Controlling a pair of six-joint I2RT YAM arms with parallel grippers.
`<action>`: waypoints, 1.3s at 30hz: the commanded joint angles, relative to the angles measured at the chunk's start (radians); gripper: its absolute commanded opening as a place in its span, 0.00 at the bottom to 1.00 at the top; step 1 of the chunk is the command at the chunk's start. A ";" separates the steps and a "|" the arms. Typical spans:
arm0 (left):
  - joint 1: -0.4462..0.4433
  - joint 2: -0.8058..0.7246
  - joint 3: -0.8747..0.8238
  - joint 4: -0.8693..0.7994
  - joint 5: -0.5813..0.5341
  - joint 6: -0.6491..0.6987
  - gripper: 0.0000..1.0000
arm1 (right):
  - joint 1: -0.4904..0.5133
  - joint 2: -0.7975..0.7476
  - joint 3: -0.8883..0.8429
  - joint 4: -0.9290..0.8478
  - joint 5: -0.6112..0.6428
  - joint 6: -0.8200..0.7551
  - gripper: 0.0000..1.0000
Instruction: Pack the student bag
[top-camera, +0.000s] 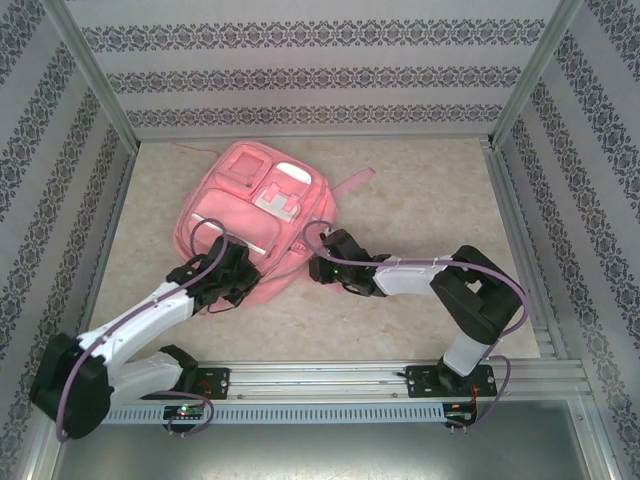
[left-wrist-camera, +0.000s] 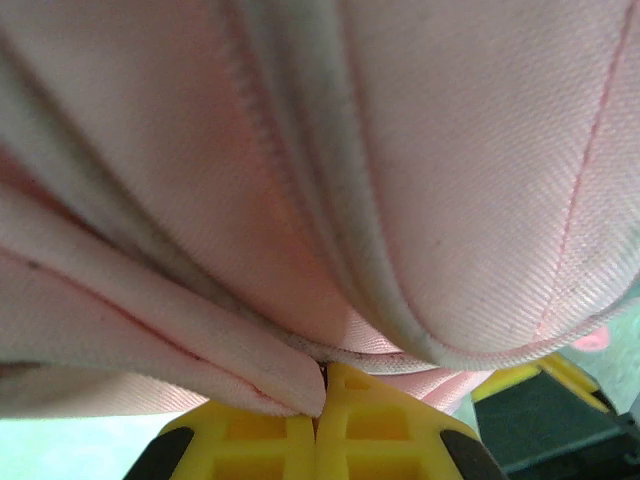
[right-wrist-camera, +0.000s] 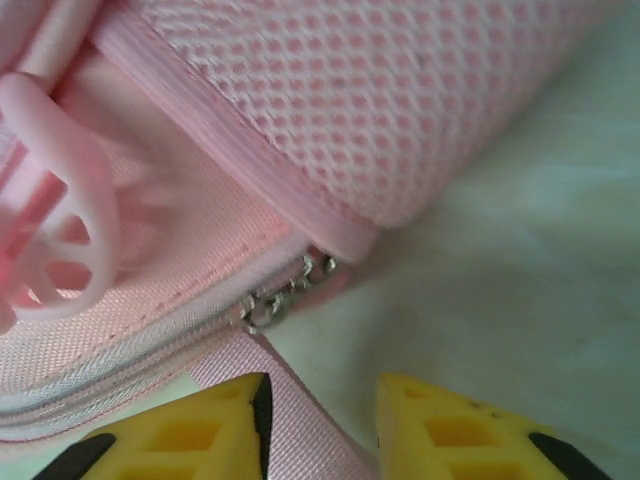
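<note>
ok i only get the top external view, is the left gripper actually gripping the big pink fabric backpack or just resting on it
observer: Gripping, as far as the left wrist view shows. The left gripper is shut, with a fold of the pink fabric backpack pinched at its tips.
operator: and the right one
observer: The right gripper is open and has nothing clamped.
operator: any zipper near it
observer: Yes, a small silver metal zipper pull sits just ahead of its fingertips, below the pink mesh side pocket.
</note>
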 joint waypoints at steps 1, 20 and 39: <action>-0.052 0.087 0.075 0.175 0.089 0.084 0.00 | -0.001 -0.099 -0.030 -0.078 0.100 0.015 0.41; -0.214 0.457 0.319 0.318 0.133 0.027 0.00 | -0.174 -0.470 -0.284 -0.134 0.012 -0.023 0.65; -0.253 0.467 0.346 0.273 0.082 0.057 0.00 | -0.371 -0.811 -0.415 -0.019 -0.162 0.126 0.64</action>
